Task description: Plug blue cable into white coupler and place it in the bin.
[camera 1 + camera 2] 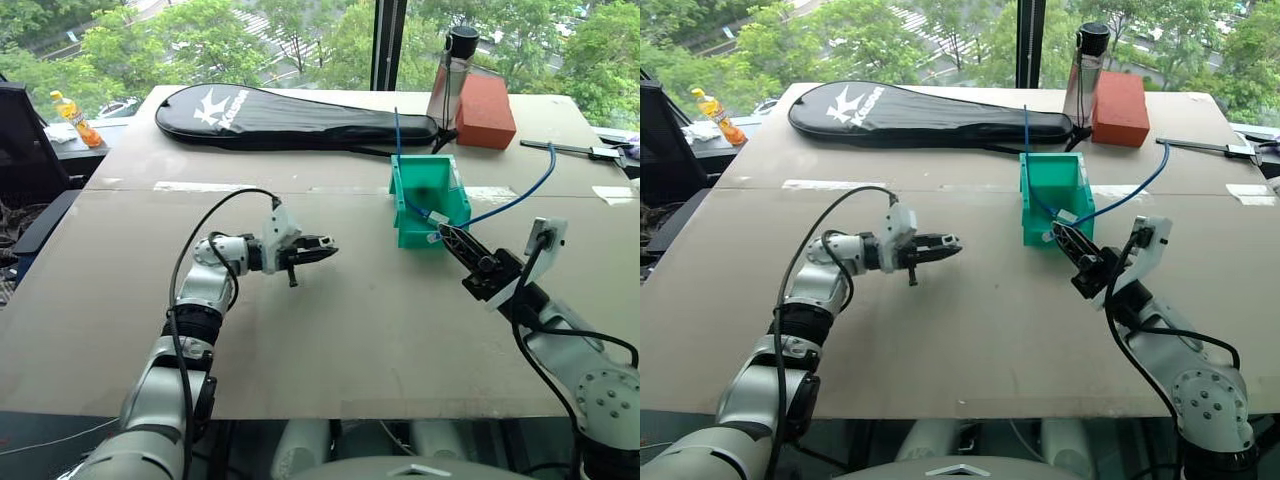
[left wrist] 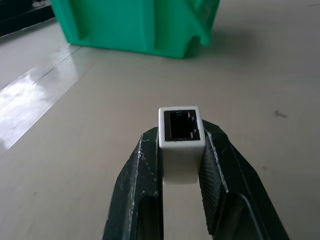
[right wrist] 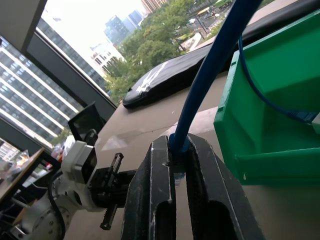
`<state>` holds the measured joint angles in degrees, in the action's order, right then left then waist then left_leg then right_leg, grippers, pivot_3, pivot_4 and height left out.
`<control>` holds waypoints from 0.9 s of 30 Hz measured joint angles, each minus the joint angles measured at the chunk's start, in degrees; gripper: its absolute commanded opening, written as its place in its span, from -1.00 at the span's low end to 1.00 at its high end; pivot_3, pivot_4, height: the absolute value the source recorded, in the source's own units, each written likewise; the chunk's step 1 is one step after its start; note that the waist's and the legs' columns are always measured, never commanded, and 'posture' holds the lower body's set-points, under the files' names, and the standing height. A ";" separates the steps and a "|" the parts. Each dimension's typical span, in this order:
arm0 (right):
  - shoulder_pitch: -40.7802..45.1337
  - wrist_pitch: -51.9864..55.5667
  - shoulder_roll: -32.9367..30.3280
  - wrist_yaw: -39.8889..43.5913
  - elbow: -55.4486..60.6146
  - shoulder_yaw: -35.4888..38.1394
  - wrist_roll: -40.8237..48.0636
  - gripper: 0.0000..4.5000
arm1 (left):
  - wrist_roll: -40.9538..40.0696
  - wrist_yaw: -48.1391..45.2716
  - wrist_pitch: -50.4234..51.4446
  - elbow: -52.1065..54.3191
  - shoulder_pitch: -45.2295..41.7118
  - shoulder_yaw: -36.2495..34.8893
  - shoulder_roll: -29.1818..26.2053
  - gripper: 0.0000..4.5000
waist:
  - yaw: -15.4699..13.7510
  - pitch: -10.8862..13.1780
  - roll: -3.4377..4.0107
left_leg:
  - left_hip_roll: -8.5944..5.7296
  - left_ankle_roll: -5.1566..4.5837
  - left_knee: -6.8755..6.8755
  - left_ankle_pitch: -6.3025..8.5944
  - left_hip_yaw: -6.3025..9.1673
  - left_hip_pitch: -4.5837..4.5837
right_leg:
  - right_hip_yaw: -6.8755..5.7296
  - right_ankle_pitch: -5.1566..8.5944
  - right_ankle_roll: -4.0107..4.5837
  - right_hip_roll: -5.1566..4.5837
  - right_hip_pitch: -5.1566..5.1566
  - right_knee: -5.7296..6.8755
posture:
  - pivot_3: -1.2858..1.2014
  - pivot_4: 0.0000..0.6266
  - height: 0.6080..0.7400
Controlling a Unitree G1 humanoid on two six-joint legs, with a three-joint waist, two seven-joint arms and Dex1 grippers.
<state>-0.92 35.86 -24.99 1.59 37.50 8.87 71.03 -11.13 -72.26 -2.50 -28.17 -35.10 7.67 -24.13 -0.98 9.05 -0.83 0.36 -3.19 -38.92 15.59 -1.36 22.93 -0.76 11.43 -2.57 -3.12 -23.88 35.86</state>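
Here, white coupler [image 2: 181, 142] sits pinched in left gripper [image 2: 181, 165].

Bare table [image 1: 330, 340] lies open between the left gripper [image 1: 322, 247] and right gripper [image 1: 447, 236]. The bin [image 1: 428, 200] stands just behind the right gripper; racket bag [image 1: 290, 117], brick [image 1: 485, 110] and bottle [image 1: 453, 85] crowd the far edge.

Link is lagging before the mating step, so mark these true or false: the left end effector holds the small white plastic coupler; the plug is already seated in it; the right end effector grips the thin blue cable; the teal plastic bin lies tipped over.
1. Left end effector holds the small white plastic coupler: true.
2. Plug seated: false, the coupler's dark socket is empty.
3. Right end effector grips the thin blue cable: true.
4. Teal plastic bin tipped over: false, it stands upright on the table.
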 measured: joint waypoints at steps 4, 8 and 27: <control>-0.33 0.19 -5.06 3.09 1.28 1.24 -2.61 -1.00 | 2.07 1.39 3.34 3.98 -0.42 5.77 5.35 -0.84 | 0.44 -0.01 -0.02 | 0.00 -0.02 0.00 0.01 -0.08 -0.05 | 0.10 0.00 -0.01 0.10 -0.02 0.02 | 0.03 -0.52 1.00; -0.29 0.44 -8.36 5.43 1.83 1.06 -5.46 -1.00 | 4.73 3.66 3.22 3.65 -1.98 9.22 8.82 -0.84 | 0.34 -0.01 -0.02 | 0.04 -0.02 0.00 0.01 0.00 -0.06 | 0.05 0.00 -0.01 0.21 -0.02 0.05 | 0.03 -0.52 1.00; 13.66 0.07 -15.58 28.96 -11.39 -17.19 -32.89 -1.00 | 8.71 5.78 1.45 1.35 -1.71 13.10 9.78 -0.84 | 0.19 -0.01 -0.04 | 0.02 -0.02 -0.06 0.01 -0.01 -0.05 | 0.03 0.01 0.00 0.17 0.00 0.01 | 0.03 -0.52 1.00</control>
<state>12.74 35.93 -40.57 30.54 26.11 -8.32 38.13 -2.42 -66.49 -1.06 -26.82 -36.81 20.77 -14.35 -0.80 9.05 -0.88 0.38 -3.21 -38.98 15.61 -1.37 22.87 -0.72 11.44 -2.57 -2.95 -23.88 35.87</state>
